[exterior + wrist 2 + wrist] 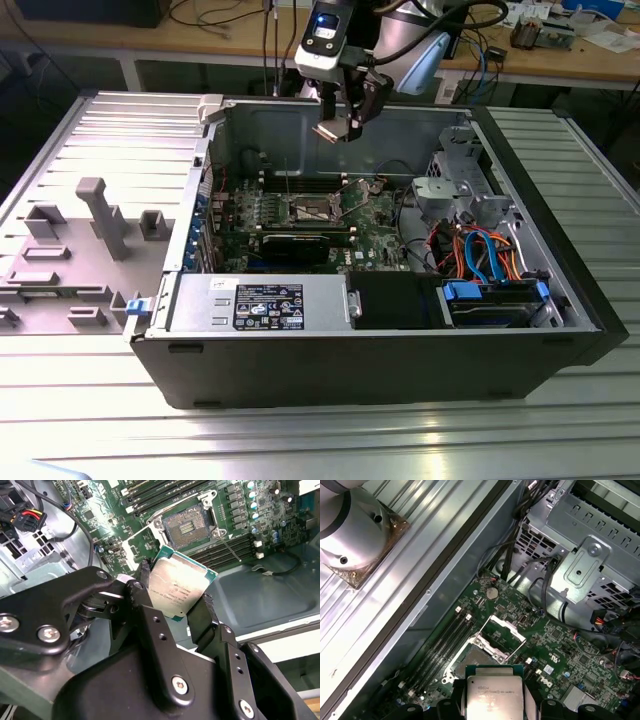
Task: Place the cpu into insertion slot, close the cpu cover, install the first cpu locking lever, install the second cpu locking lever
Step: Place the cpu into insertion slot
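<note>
My gripper [341, 122] hangs above the open computer case, shut on the cpu [334, 131], a flat silver-grey square chip. In both wrist views the cpu [177, 589] [494, 698] sits face-on between the black fingers [144, 578]. Well below it on the green motherboard lies the insertion slot [313, 209] [186, 526] [470, 655], a square socket with a dark, bare centre. Beside the socket the cpu cover [504, 630] [140, 541] stands tilted up. A thin locking lever [228, 544] sticks out next to the socket.
A black graphics card [296, 246] lies in front of the socket, memory slots [165, 492] run alongside it. The power supply [262, 305], metal drive cage [461, 190] and coloured cables [483, 250] crowd the case. A grey fixture [102, 216] stands on the exterior view's left.
</note>
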`<state>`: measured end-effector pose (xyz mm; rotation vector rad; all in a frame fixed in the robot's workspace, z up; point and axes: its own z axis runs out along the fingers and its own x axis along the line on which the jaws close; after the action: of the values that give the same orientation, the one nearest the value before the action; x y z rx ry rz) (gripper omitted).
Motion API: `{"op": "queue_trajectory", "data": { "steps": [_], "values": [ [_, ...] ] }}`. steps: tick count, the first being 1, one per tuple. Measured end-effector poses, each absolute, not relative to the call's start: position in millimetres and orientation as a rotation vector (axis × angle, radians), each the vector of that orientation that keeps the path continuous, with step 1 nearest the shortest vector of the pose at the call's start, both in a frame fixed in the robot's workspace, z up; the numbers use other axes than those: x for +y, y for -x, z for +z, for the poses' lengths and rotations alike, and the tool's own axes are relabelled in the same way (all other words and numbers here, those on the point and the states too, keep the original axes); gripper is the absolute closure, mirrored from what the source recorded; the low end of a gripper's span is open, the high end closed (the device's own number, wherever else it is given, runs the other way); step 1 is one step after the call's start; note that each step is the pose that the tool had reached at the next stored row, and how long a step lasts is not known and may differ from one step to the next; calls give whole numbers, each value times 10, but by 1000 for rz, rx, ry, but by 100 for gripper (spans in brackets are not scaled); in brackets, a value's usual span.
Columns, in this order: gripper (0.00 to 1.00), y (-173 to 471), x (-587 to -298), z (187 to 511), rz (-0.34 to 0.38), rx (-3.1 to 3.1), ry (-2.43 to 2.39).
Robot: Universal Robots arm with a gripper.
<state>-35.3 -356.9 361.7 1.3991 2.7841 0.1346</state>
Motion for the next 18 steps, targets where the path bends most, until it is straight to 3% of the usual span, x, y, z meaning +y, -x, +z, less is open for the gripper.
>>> {"op": "queue_trajectory", "data": {
  "steps": [18],
  "values": [
    [45, 353, -3569, 3614, 133, 2717, -1517]
  ]
}}
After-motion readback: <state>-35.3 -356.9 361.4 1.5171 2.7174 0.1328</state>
